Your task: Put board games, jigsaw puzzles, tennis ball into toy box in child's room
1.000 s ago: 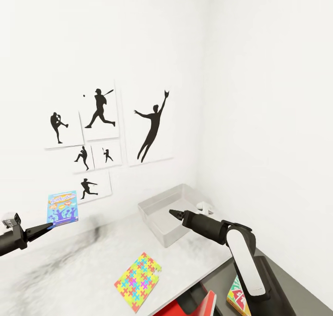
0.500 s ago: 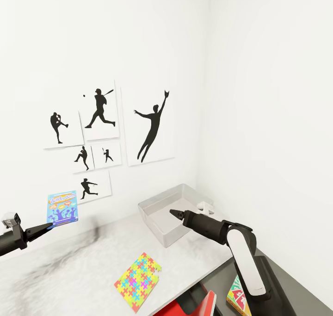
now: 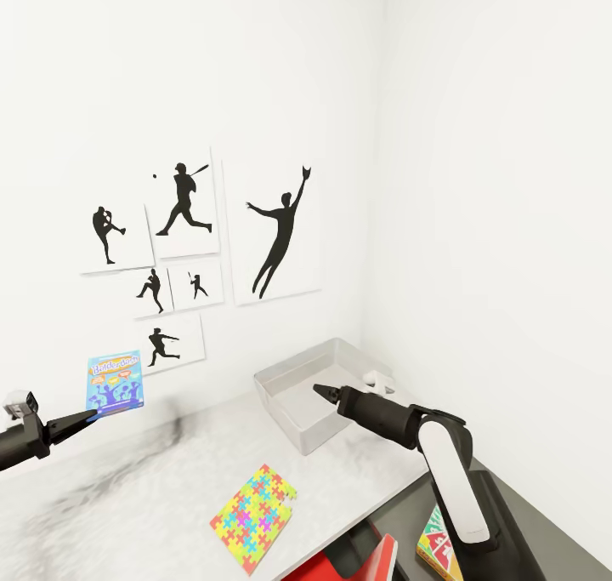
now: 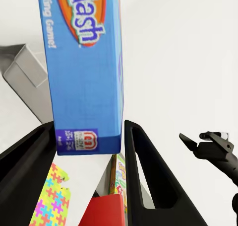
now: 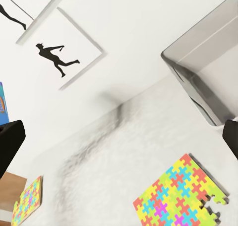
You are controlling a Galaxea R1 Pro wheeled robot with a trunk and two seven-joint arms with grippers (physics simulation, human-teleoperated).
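Holding the blue game [image 3: 115, 382] upright in the left gripper [image 3: 88, 418], lower left of head view, well above the table [image 3: 127, 487]. Left wrist view: both fingers [image 4: 148, 176] flank the box's bottom edge, jaws closed onto it, box [image 4: 84, 67] standing straight up out of the grip. Edge pinch prob because a flat box is too wide to grab across its face. Carried high, presumably to clear the tray wall on the way over.

Tray [image 3: 319, 390] sits mid-frame against the back wall corner, long side angled toward the robot. Looks empty inside as far as I can see. Small white piece seen by its right end is part of the right gripper's wrist.

Right gripper [image 3: 323, 391] hangs over the tray's near right part, tip pointed toward frame left. Fingertips look pinched together in head view, but right wrist view puts dark finger bits at opposite frame edges, so can't tell if open or shut. Nothing visibly in it.

Other toys:
- Puzzle [image 3: 255, 517] flat on the table, bottom centre of head view, near the front edge, well apart from tray. Notched corner visible in right wrist view [image 5: 181, 196].
- 2nd puzzle [image 5: 27, 200] lower left in right wrist view, on the table near its left end.
- Yellow-green game [image 3: 438, 547] bottom right, on the dark side unit beside the right arm.
- Red chair [image 3: 365, 564] at bottom edge.

Judgement: task is early, blue game mid-transfer. Next needs a sweep right toward the tray; right arm is parked over the drop zone, so collision risk there.
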